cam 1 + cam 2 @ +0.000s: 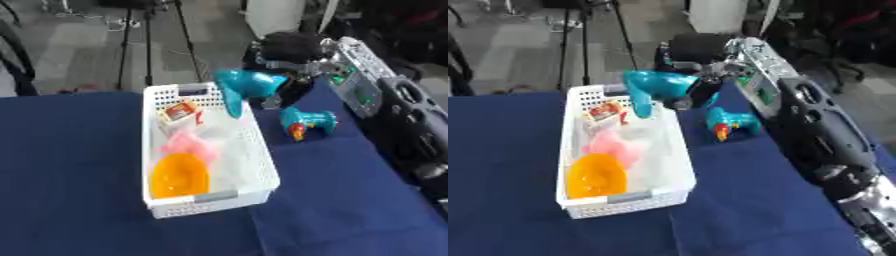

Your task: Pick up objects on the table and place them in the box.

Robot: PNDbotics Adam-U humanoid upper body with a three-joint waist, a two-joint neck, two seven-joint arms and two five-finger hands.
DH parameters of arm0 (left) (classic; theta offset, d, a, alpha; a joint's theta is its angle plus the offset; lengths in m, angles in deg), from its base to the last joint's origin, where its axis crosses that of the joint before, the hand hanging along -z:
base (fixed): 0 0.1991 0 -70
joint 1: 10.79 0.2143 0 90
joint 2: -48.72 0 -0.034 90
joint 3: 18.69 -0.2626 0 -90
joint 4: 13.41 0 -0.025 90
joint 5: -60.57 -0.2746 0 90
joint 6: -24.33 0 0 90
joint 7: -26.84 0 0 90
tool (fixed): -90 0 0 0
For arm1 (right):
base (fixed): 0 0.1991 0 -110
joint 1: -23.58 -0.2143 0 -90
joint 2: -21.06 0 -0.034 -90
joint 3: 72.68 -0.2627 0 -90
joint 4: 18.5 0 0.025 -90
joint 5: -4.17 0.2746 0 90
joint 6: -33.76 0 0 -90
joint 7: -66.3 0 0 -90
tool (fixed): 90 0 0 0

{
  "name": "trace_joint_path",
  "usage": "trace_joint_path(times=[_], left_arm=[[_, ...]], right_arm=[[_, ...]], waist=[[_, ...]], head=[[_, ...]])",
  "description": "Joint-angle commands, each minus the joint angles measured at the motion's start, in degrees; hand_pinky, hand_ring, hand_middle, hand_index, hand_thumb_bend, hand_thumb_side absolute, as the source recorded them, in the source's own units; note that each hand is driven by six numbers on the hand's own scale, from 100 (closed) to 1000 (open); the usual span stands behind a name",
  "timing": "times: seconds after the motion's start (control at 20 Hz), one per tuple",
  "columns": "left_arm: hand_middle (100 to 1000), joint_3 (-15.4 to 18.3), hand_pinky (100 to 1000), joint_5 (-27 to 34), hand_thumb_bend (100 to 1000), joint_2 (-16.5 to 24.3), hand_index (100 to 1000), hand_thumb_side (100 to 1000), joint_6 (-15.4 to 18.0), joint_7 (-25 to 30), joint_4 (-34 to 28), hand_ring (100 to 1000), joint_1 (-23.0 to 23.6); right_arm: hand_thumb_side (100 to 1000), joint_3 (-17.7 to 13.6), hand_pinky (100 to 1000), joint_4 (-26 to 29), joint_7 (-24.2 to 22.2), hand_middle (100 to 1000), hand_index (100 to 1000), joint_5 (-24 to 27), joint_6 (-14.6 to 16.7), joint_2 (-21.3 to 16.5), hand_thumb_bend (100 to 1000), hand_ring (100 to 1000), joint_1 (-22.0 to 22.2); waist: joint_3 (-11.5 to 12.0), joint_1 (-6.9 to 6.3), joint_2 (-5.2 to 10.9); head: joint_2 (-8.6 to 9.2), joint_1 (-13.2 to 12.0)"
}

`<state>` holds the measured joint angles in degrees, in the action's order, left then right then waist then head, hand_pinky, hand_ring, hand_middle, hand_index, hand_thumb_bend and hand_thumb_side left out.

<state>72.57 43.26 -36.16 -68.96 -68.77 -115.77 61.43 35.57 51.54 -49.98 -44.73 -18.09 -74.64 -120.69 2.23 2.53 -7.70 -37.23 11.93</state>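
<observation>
My right hand [293, 55] is shut on a teal toy hair dryer [245, 87], holding it over the far right rim of the white basket [254, 197]; its handle points down toward the basket. Inside the basket lie an orange bowl [179, 175], a pink soft thing [191, 144] and a small red and white box [179, 111]. A teal toy with a red and yellow tip [306, 122] lies on the blue cloth just right of the basket. My left hand shows in no view.
My right arm [815, 125] runs along the right side of the blue table [70, 175]. Tripod legs [144, 40] stand on the floor behind the table's far edge.
</observation>
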Motion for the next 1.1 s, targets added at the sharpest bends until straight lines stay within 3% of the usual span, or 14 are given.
trace_joint_path(times=[0.05,0.1,0.15,0.25,0.3,0.4,0.75,0.85,0.9,1.0,1.05,1.1], left_arm=[[743,-0.09,510,0.34,717,0.51,837,727,0.14,0.42,-0.83,676,-1.17],[743,-0.11,510,0.35,716,0.49,837,727,0.15,0.46,-0.83,676,-1.22],[742,-0.09,510,0.37,716,0.47,837,726,0.14,0.45,-0.83,676,-1.24],[742,-0.07,510,0.40,717,0.46,837,726,0.13,0.43,-0.83,676,-1.25],[742,-0.08,510,0.41,716,0.45,837,727,0.13,0.43,-0.82,676,-1.24],[742,-0.11,510,0.43,716,0.42,837,728,0.15,0.45,-0.80,676,-1.19],[742,-0.17,510,0.42,716,0.42,837,728,0.16,0.51,-0.69,676,-0.97],[742,-0.16,510,0.41,716,0.47,837,729,0.15,0.52,-0.65,675,-0.83],[742,-0.15,510,0.40,715,0.51,836,731,0.15,0.51,-0.64,675,-0.77],[742,-0.08,510,0.35,715,0.64,836,731,0.13,0.46,-0.59,675,-0.57],[741,-0.01,509,0.33,713,0.69,836,734,0.11,0.40,-0.55,675,-0.45],[741,0.03,509,0.31,713,0.71,836,734,0.11,0.35,-0.53,675,-0.36]], right_arm=[[420,0.48,546,-2.68,-3.73,724,814,-2.87,4.37,1.52,533,649,-1.74],[475,0.40,641,-3.39,-4.42,804,853,-3.75,4.80,1.96,560,739,-1.83],[505,0.18,695,-3.94,-4.82,837,868,-4.52,5.02,2.23,579,774,-1.85],[517,-0.14,720,-4.52,-4.89,853,874,-5.59,5.31,2.49,595,794,-1.86],[548,-0.25,793,-4.66,-4.72,893,897,-5.96,5.39,2.51,634,842,-1.84],[558,-0.49,827,-4.67,-4.08,913,909,-6.54,5.41,2.34,639,867,-1.73],[574,-2.73,788,-1.45,0.93,881,895,-5.25,4.24,0.21,593,832,-0.76],[565,-3.63,747,1.07,3.12,856,882,-3.25,3.61,-1.16,552,802,0.28],[568,-3.97,717,2.59,4.20,834,866,-1.98,3.14,-2.02,474,777,1.00],[571,-4.88,712,5.88,5.89,827,860,1.08,1.63,-4.15,460,772,3.06],[551,-5.53,654,7.37,6.52,763,816,2.59,0.66,-5.41,372,716,4.51],[551,-6.26,654,9.19,7.32,763,816,4.26,-0.39,-6.96,372,716,6.38]], waist=[[0.26,-0.38,1.09],[0.37,-0.42,1.12],[0.44,-0.41,1.15],[0.47,-0.39,1.18],[0.45,-0.37,1.20],[0.33,-0.33,1.25],[-0.59,-0.50,1.55],[-0.99,-0.56,1.60],[-1.15,-0.56,1.61],[-1.68,-0.48,1.63],[-2.12,-0.40,1.60],[-2.44,-0.32,1.55]], head=[[0.76,0.60],[0.78,0.67],[0.84,0.71],[0.91,0.72],[0.92,0.69],[0.93,0.59],[1.02,0.10],[1.00,-0.38],[0.99,-0.58],[0.88,-1.13],[0.82,-1.59],[0.80,-1.93]])
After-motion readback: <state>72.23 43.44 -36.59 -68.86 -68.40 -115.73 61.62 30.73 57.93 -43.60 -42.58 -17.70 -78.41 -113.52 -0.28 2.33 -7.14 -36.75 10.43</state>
